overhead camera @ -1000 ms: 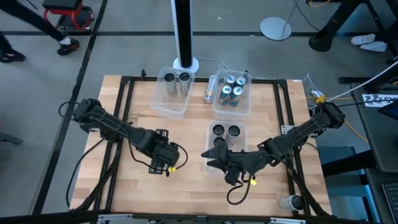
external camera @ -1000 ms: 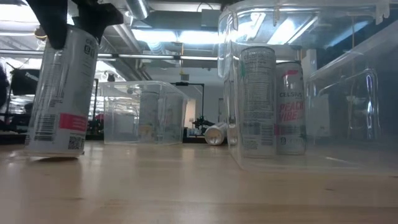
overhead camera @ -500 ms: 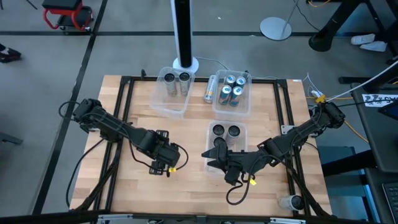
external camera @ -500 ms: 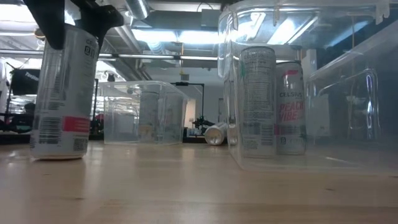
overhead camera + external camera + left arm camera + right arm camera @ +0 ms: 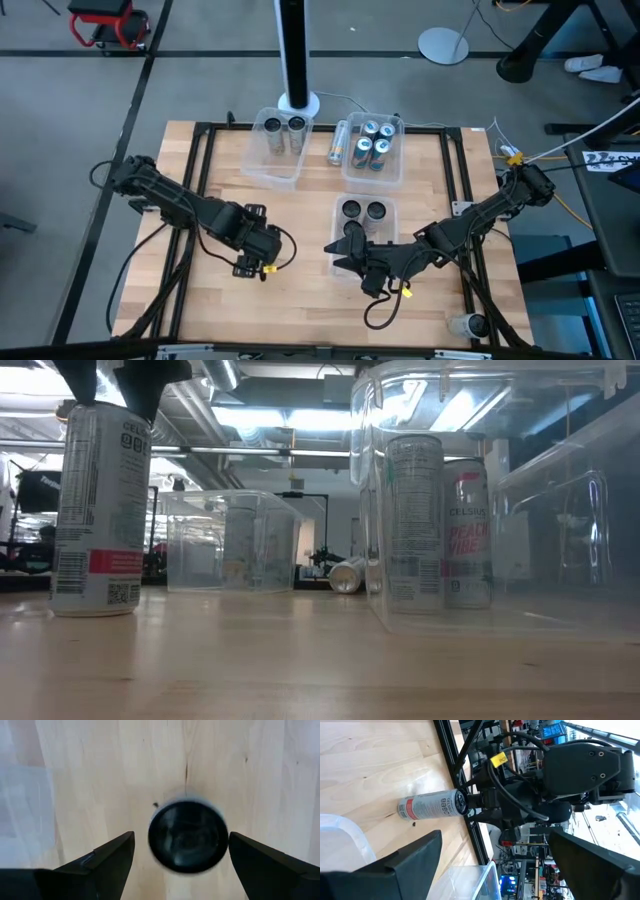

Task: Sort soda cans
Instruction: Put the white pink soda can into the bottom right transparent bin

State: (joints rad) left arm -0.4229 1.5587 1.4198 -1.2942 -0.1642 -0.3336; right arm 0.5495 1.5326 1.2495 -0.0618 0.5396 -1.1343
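One silver soda can point(image 5: 100, 510) with a red band stands upright on its base on the wood table, at the near left. My left gripper point(image 5: 181, 842) hangs open right above it, pointing down; its fingers point(image 5: 150, 375) stand either side of the can's dark top point(image 5: 187, 836) without touching it. My right gripper point(image 5: 342, 256) hovers open and nearly level at the near end of the middle bin point(image 5: 362, 248). That bin holds two dark-topped cans point(image 5: 363, 211).
At the far edge, one clear bin point(image 5: 262, 160) holds two cans. Another bin point(image 5: 352, 175) holds several blue-and-silver cans, and a can point(image 5: 339, 142) lies on its side between them. One more can point(image 5: 468, 324) stands upright at the near right corner. A black frame point(image 5: 200, 150) rims the table.
My left gripper has let go of the silver can and risen, so its fingers now stand above the can's top. The can, slightly tilted a second ago, now stands upright on the table.
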